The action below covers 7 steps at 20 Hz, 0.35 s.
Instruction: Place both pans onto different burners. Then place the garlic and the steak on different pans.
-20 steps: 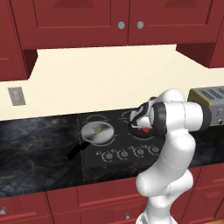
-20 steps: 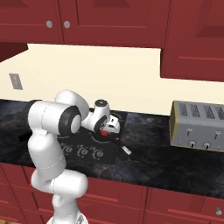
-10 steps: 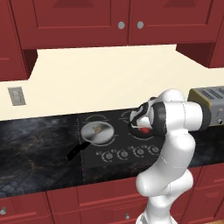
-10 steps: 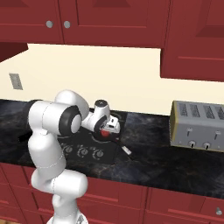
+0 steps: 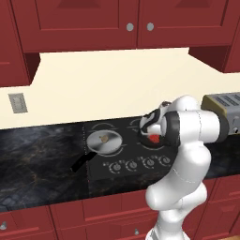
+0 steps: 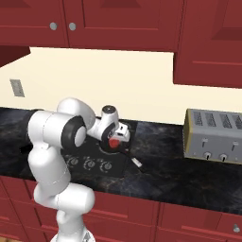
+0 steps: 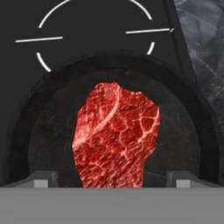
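Claw (image 7: 113, 179) fingers spread wide, gripping nothing, over the steak (image 7: 116, 135) lying in the black pan (image 7: 43, 127).

steak: the flat red marbled steak (image 7: 117, 135) lies in the round black frying pan (image 7: 52, 127)
pans: black frying pan right of the shiny steel frying pan (image 5: 104, 142), both on the flat black glass cooktop (image 5: 136, 164)
garlic: the small tan garlic lump (image 5: 105, 138) in the steel pan
toaster: the boxy metal toaster (image 6: 213, 136) on the counter, right of the cooktop

Steak (image 7: 117, 135) red w/ white marbling, pan (image 7: 48, 127) black, other pan (image 5: 105, 141) silver, surface (image 5: 42, 154) dark marbled, cabinets (image 5: 75, 18) red.
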Tool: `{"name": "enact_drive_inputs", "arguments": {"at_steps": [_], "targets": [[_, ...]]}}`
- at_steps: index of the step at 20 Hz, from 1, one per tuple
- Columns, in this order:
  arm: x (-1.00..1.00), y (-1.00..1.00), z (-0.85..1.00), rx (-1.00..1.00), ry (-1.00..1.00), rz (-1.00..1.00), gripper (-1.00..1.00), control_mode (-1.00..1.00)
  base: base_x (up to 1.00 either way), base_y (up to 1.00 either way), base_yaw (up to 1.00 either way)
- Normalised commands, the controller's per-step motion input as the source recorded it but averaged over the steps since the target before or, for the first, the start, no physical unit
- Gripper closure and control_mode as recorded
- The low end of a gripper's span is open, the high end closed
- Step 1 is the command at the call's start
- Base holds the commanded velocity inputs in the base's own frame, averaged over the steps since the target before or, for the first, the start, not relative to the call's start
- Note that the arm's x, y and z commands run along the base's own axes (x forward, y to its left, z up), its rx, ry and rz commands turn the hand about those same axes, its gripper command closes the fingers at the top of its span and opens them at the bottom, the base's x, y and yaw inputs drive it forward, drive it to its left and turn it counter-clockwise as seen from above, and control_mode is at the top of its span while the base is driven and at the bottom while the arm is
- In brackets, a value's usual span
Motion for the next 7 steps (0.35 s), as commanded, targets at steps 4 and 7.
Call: {"name": "enact_drive_inputs", "arguments": {"at_steps": [4, 7], "targets": [[-0.19, 0.00, 0.70, 0.00, -0.04, 0.00, -1.00, -1.00, 0.00, 0.00, 0.00], [-0.28, 0.00, 0.77, 0.00, -0.06, -0.01, -1.00, -1.00, 0.00, 0.00, 0.00]]}}
